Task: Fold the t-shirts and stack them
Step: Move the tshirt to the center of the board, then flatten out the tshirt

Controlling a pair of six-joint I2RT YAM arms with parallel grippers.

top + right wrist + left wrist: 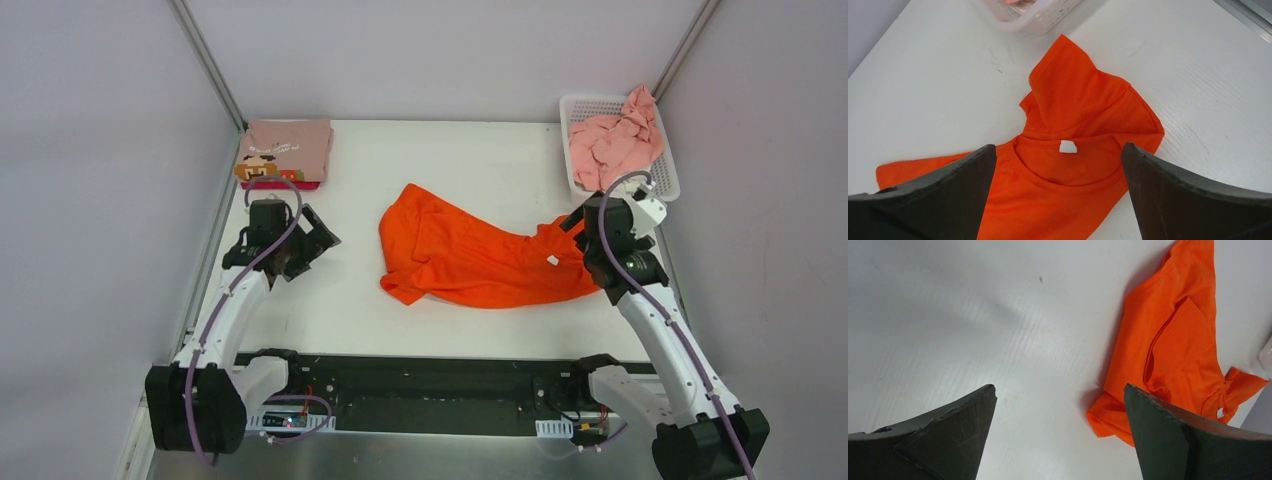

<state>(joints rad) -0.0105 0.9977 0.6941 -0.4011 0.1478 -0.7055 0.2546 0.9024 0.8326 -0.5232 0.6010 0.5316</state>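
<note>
Orange t-shirt (470,255): plain bright orange, white neck label (1068,146). Folded t-shirt (290,145): dusty pink, pixel face print in orange and brown. Magenta t-shirt (285,185). Basket (590,103): white lattice. Light pink t-shirts (612,140). Table (450,160): white.

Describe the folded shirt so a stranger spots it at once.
Look to the far left corner of the white table. A dusty-pink shirt lies there on a magenta one. Unlike the crumpled orange shirt mid-table and the pink heap in the basket, it is folded and shows a pixel face.
</note>
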